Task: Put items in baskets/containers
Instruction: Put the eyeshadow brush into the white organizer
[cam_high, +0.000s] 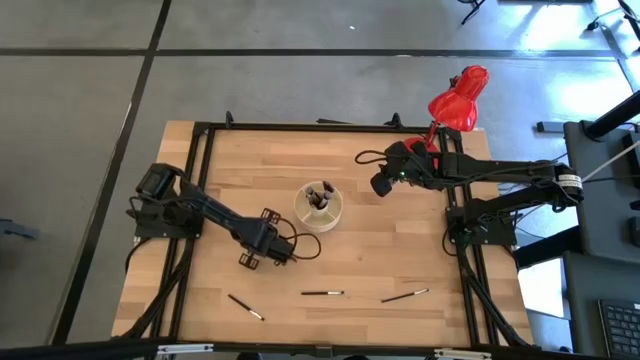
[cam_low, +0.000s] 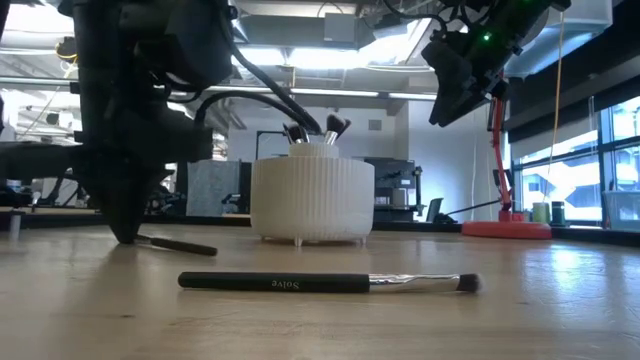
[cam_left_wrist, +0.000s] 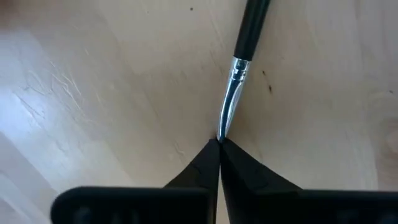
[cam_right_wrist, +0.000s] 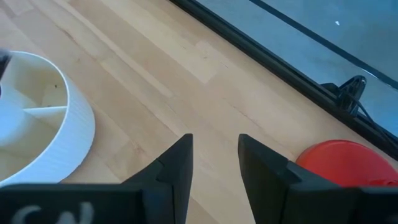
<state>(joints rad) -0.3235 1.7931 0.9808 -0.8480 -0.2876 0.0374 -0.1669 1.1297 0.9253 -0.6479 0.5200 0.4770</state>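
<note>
My left gripper (cam_left_wrist: 219, 144) is down at the table, left of centre (cam_high: 250, 258), and is shut on the tip end of a dark-handled brush (cam_left_wrist: 244, 50). This brush lies on the wood and also shows in the low view (cam_low: 178, 244). The cream round container (cam_high: 320, 205) stands mid-table with several brushes upright in it (cam_low: 318, 128). Three more brushes lie near the front edge (cam_high: 245, 307) (cam_high: 322, 293) (cam_high: 404, 296). My right gripper (cam_right_wrist: 214, 155) is open and empty, raised above the table right of the container (cam_high: 381, 186). My left gripper pinches the brush's tip end, just past the silvery ferrule (cam_left_wrist: 225, 127), between the free ends of its two fingers. The fingers come from above, pointing down (cam_low: 125, 235). The brush lies flat on the table, its handle reaching away from the fingers.
A red desk lamp has its head at the far right corner (cam_high: 460, 100), and its round base stands on the table (cam_right_wrist: 348, 163). A black frame (cam_high: 200, 180) runs around the table. Bare wood lies between the container and the front brushes.
</note>
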